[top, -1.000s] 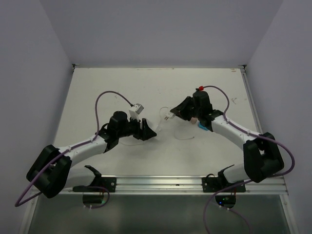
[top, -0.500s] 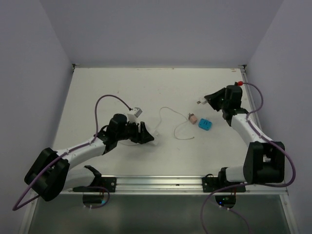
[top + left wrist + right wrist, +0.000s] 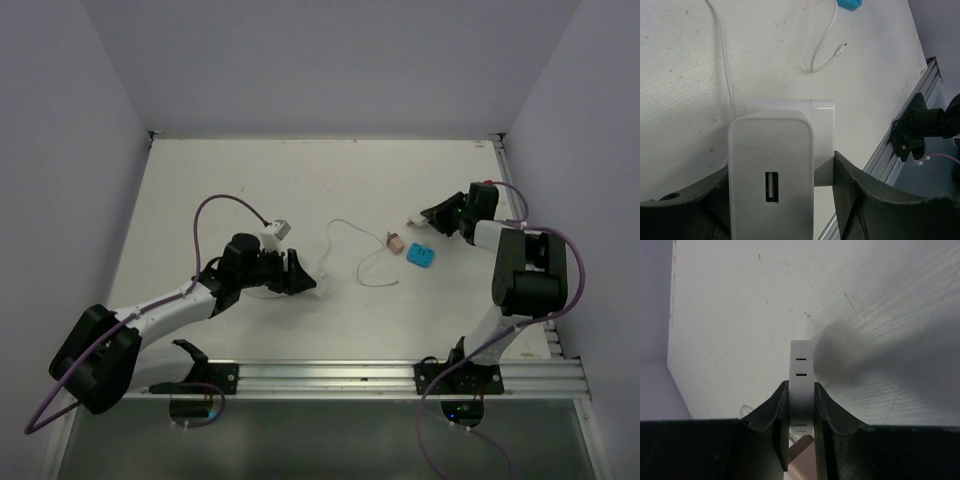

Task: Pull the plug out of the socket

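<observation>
Holding the two halves apart, with a drop as the main worry

Left gripper (image 3: 781,197) is clamped on the white socket block (image 3: 771,165), low over the table (image 3: 230,180) at centre-left, with its port facing the wrist camera. Right gripper (image 3: 801,407) pinches what I take for the plug (image 3: 801,365), a slim white piece, over the right-centre of the table and well apart from the block. So the separation looks done.

The plug is nipped near its base with much of it standing proud of the fingertips. A quick swing could twist it loose, and it might drop onto the table. The white cable (image 3: 722,65) runs up beside the block. Whether it joins it I cannot tell, but a lift could drag it into the pink piece (image 3: 396,241) and blue block (image 3: 421,256).
</observation>
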### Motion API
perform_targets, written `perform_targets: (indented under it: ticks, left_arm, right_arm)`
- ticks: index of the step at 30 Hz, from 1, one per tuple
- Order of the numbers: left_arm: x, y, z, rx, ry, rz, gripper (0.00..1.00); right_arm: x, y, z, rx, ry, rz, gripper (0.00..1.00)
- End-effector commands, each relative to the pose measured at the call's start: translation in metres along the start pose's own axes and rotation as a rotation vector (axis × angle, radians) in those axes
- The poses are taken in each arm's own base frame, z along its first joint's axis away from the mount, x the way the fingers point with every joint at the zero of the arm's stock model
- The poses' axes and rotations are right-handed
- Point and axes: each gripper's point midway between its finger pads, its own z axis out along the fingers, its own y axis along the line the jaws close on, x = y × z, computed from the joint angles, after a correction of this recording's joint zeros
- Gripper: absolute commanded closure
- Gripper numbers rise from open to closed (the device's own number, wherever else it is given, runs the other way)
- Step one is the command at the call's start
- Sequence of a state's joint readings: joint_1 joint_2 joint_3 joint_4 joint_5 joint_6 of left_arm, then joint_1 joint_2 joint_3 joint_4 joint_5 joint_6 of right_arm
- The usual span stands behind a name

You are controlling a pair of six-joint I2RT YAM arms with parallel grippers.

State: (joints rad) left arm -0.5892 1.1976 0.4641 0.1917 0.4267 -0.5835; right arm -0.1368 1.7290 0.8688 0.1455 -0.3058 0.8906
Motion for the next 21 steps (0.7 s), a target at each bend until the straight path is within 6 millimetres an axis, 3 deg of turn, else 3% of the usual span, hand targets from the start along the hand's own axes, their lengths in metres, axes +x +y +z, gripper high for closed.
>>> perform_targets:
  ticks: [1, 4, 5, 10, 16, 17, 19, 21]
  left_arm:
    - [-0.028, -0.021, -0.005, 0.064, -0.085, 0.031, 1.00]
    - [-0.029, -0.023, -0.005, 0.073, -0.087, 0.030, 1.00]
    - [-0.030, -0.024, -0.005, 0.078, -0.089, 0.026, 1.00]
    - [-0.036, -0.030, -0.003, 0.100, -0.090, 0.020, 1.00]
    - [-0.039, -0.032, 0.001, 0.106, -0.082, 0.011, 1.00]
    - [-0.039, -0.031, 0.003, 0.107, -0.076, 0.006, 1.00]
    - [-0.044, -0.034, 0.004, 0.113, -0.081, 0.010, 1.00]
    - [-0.050, -0.037, 0.008, 0.119, -0.082, 0.015, 1.00]
  right_arm:
    - [-0.023, 0.040, 0.006, -0.157, -0.029, -0.085, 1.00]
    - [-0.021, 0.028, 0.012, -0.137, -0.010, -0.077, 0.90]
    - [-0.022, 0.022, 0.012, -0.120, -0.011, -0.083, 0.76]
    - [-0.021, 0.003, -0.006, -0.005, -0.023, -0.171, 0.37]
    - [-0.026, -0.003, -0.040, 0.095, -0.043, -0.300, 0.17]
    - [-0.032, 0.007, -0.052, 0.080, -0.074, -0.328, 0.16]
    - [-0.030, 0.011, -0.064, 0.089, -0.080, -0.405, 0.13]
    - [-0.024, 0.029, -0.081, 0.055, -0.097, -0.478, 0.11]
